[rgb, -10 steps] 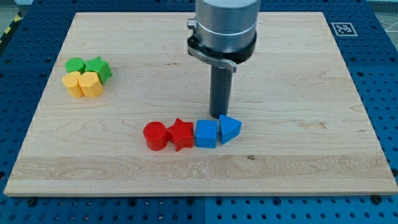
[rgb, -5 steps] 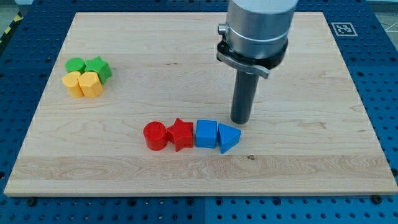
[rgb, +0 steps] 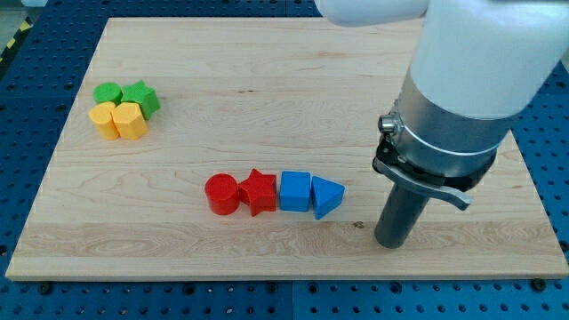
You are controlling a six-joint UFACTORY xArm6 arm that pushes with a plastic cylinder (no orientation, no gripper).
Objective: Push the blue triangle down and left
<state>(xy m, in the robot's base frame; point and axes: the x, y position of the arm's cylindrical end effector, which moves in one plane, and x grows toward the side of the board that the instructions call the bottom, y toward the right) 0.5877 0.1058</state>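
The blue triangle (rgb: pixel 326 196) lies near the board's middle, at the right end of a row touching a blue cube (rgb: pixel 295 191), then a red star (rgb: pixel 258 191) and a red cylinder (rgb: pixel 220 194). At far left, two green blocks (rgb: pixel 127 95) and two yellow blocks (rgb: pixel 119 120) cluster together. My tip (rgb: pixel 392 244), a bare rod holding nothing, has moved from just above the triangle to its lower right, apart from it on the wooden board (rgb: pixel 222 71).

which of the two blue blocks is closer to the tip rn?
The blue triangle, at the right end of the row. My tip sits to its lower right, apart from it; the blue cube lies further left, beyond the triangle.
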